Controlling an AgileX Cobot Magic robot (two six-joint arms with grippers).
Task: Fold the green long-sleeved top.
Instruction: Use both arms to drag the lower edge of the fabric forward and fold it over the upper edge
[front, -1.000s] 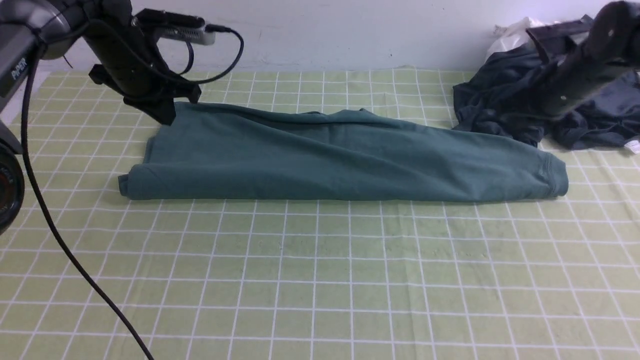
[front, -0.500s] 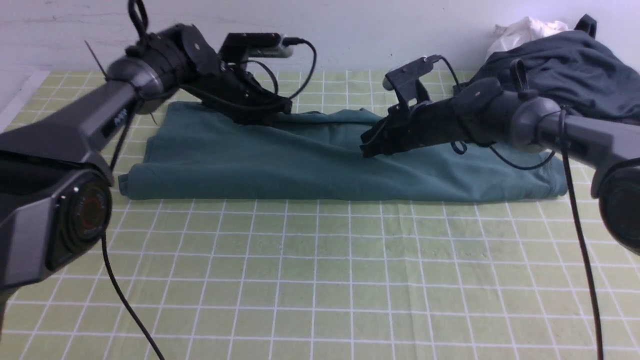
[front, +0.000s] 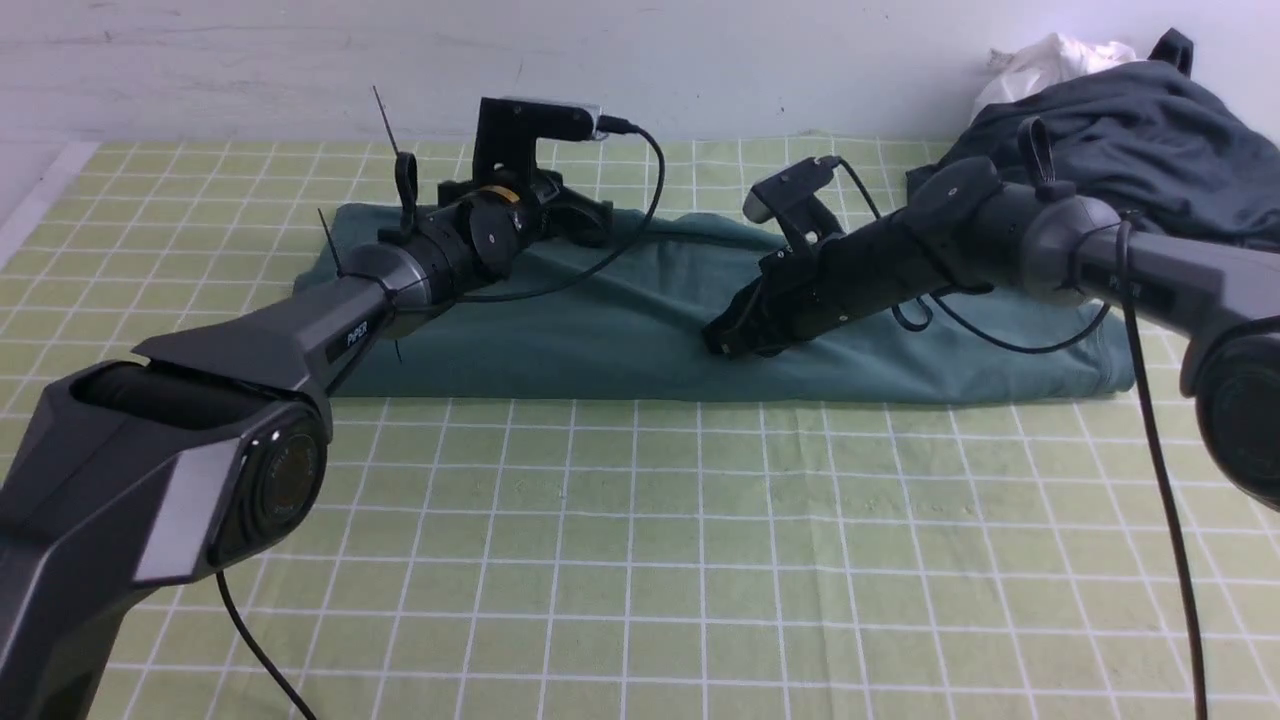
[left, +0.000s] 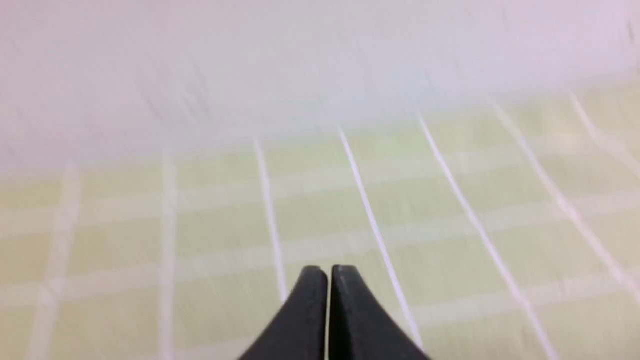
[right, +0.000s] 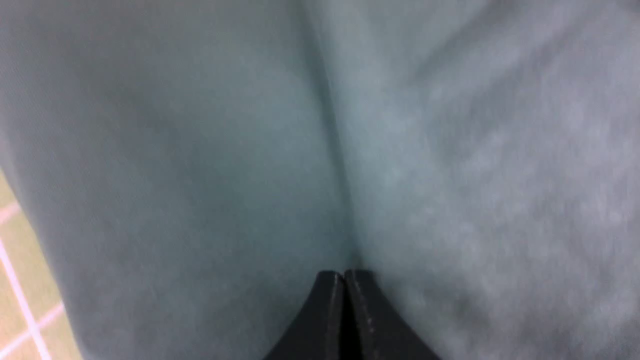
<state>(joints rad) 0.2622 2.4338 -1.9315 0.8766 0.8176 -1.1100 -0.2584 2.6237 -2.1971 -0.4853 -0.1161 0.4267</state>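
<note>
Green long-sleeved top (front: 620, 330) folded into long band, flat on checked tablecloth (front: 640, 560). Left gripper (left: 327, 272) pinched together, empty, at top's far edge. Right gripper (right: 344, 276) pinched together, empty, tips on top's middle, likely pinning crease for next fold.

Both arms low & extended in front view: L arm (front: 300, 340) reaches from 7 toward 1 o'clock, left gripper (left: 327, 272) w/ jaws pressed together; R arm (front: 1000, 235) stretches from 3 toward 8 o'clock, wrist dipped, right gripper (front: 718, 345) jaws likewise closed tight.
</note>
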